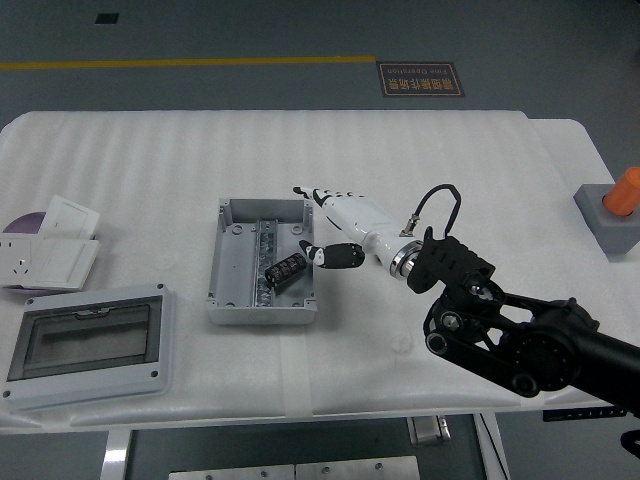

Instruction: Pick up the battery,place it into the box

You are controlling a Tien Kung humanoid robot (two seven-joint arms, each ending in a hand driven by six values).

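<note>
At the right rim of the box [228, 262], the right robot hand [328, 222] hovers with its fingers [312, 194] spread wide and straight, holding nothing; its thumb points toward the battery [285, 270]. That battery, a small dark cylinder, lies on its side inside the grey box, tilted a little and with its left end over the metal rail running down the middle. It looks rigid and smooth, likely dense for its bulk and apt to roll, so any fresh hold would best pinch across its round body near the middle. By the look of things the placing is done. Left of the box a clear-windowed lid [88, 344] rests on the white padded desk [420, 160], with white socket plates [48, 250] further left. Beyond the desk lies grey floor with a yellow line [180, 63]. No left arm shows.
</note>
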